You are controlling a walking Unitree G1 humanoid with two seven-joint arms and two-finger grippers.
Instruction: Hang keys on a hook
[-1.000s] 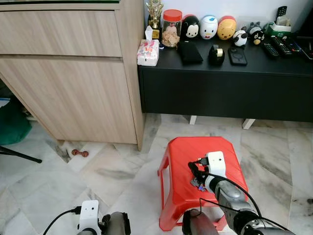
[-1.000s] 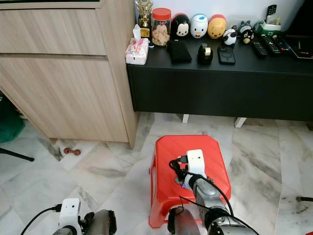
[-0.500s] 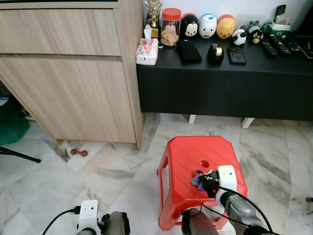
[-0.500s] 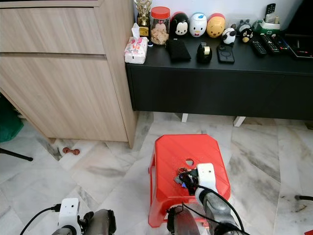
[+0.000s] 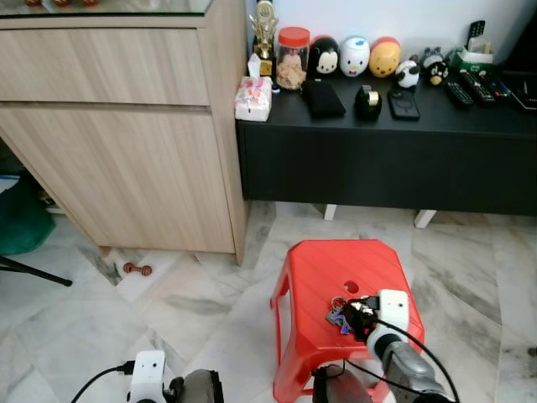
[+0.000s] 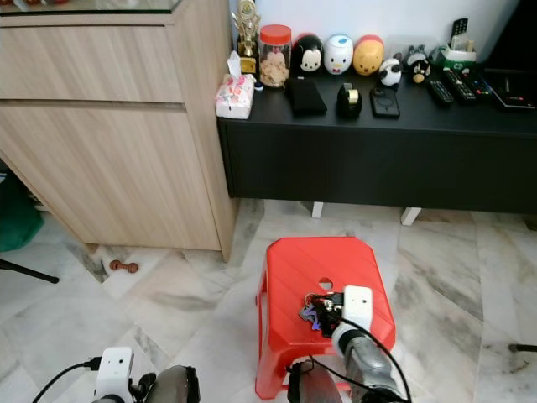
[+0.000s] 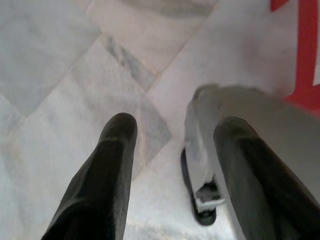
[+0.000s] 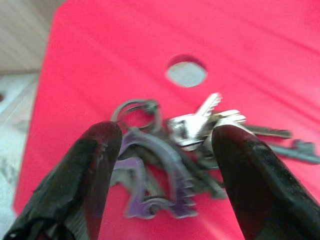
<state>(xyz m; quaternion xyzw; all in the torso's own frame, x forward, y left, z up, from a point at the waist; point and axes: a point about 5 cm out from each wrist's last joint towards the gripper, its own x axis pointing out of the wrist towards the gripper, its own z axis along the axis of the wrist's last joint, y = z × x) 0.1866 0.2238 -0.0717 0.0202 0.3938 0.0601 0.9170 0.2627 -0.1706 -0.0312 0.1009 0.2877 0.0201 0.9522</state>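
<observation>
Step in hand, as judged: grasp keys [image 8: 175,150] off red stool [image 5: 312,277].

- Keys lie on stool top, toward its front edge, just in front of centre hole [image 8: 186,73].
- Right gripper [image 8: 165,145] spread wide, fingers straddling bunch, nothing held.
- To do well: lower until fingertips meet stool top, close across ring and purple fob [image 8: 155,187], lift straight up.
- Left gripper [image 7: 172,137] open, idle above marble floor [image 7: 60,65].
- Hook not visible.

Versus a second ago: right gripper has stayed about in place over keys near front edge; keys still visible.
</observation>
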